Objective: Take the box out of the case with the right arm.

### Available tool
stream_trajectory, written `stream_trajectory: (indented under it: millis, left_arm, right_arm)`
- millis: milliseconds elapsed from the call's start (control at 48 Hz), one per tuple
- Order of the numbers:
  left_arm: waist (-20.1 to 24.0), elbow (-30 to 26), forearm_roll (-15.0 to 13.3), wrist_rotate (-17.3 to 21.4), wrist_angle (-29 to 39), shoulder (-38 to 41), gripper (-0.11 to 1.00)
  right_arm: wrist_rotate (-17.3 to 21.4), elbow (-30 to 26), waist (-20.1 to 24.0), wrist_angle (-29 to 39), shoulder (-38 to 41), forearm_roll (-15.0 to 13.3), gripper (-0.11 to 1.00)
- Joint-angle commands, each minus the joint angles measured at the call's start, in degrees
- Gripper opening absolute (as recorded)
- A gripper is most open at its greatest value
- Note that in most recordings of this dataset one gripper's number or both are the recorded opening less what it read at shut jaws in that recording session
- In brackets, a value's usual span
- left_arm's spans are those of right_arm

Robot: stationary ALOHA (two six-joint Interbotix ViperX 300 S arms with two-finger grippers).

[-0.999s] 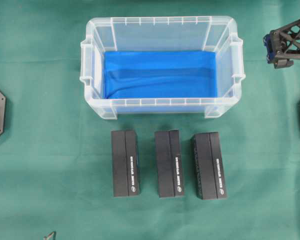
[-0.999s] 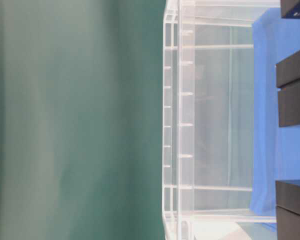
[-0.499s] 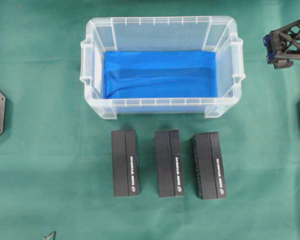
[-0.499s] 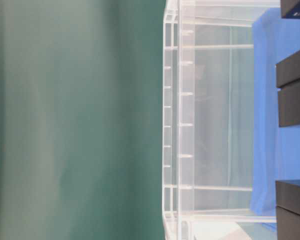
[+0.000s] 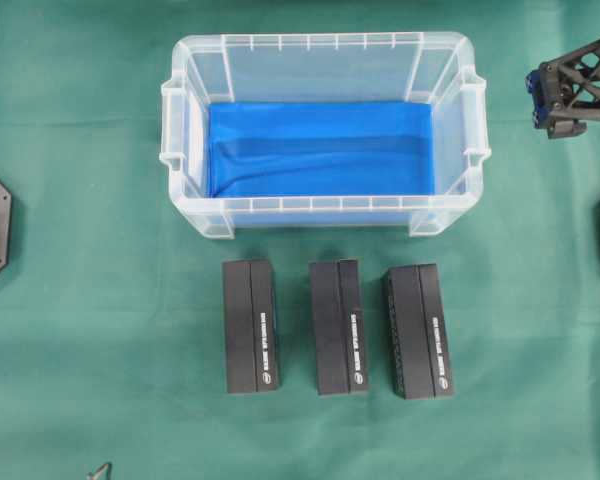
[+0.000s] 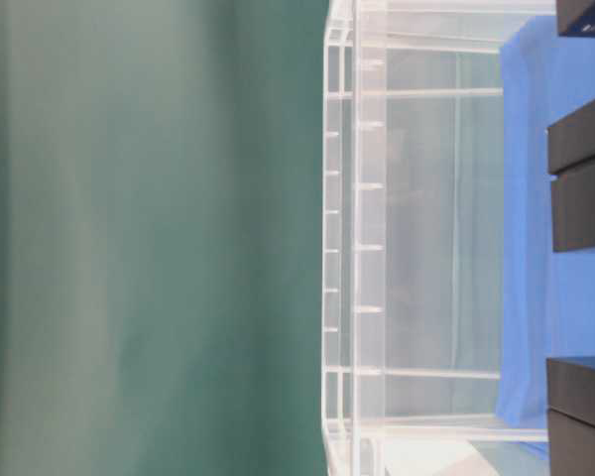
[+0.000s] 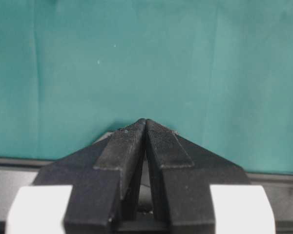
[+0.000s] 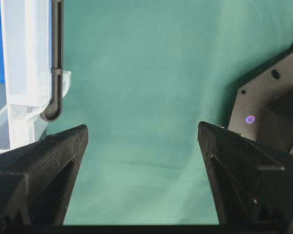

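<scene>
Staying put; right gripper [image 8: 141, 134] gapes beside case [image 5: 325, 48].

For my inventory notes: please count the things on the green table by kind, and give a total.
Black boxes: 3, all on the cloth outside the case
Clear case with blue lining: 1, nothing else inside
Total: 4

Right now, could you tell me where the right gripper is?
In the overhead view the right gripper sits at the right edge, open and empty, just right of the case.
</scene>
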State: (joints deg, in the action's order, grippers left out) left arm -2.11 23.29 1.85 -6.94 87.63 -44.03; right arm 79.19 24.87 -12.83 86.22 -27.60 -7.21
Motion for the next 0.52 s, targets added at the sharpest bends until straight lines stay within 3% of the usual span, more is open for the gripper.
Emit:
stream_trajectory:
  millis: [0, 499]
  left_arm:
    - [0.1, -0.6, 0.1, 0.1, -0.3, 0.3, 0.00]
    - [0.1, -0.6, 0.1, 0.1, -0.2, 0.0, 0.00]
  right_arm:
    - [0.1, -0.9, -0.3, -0.2, 0.0, 0.1, 0.87]
    - [0.1, -1.1, -0.3, -0.6, 0.3, 0.3, 0.87]
